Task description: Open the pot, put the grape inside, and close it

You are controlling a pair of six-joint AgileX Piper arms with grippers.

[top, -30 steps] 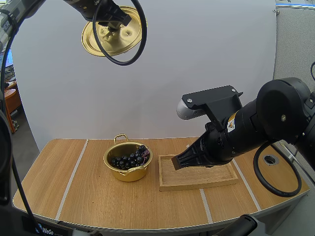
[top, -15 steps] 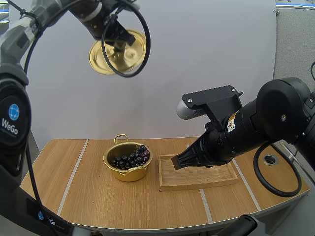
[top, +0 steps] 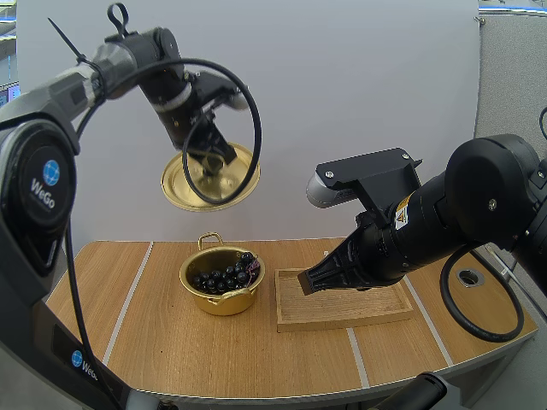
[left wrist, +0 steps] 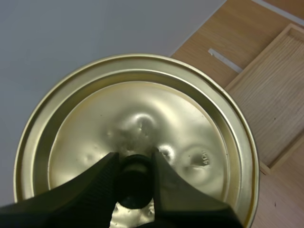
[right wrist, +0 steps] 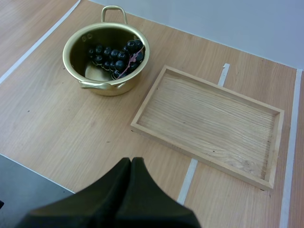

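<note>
Above the pot, left gripper grasps the lid — right gripper clenched, empty.

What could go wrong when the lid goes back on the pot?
The left gripper holds the lid just by its small knob, so it might slip and fall. The grapes reach the rim of the pot on one side, so the lid might sit crooked on them.

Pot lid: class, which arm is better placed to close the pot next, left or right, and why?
Left. The left gripper pinches the knob of the lid, holding it in the air above the pot with the grapes inside. The right gripper is shut on nothing, near the tray.
</note>
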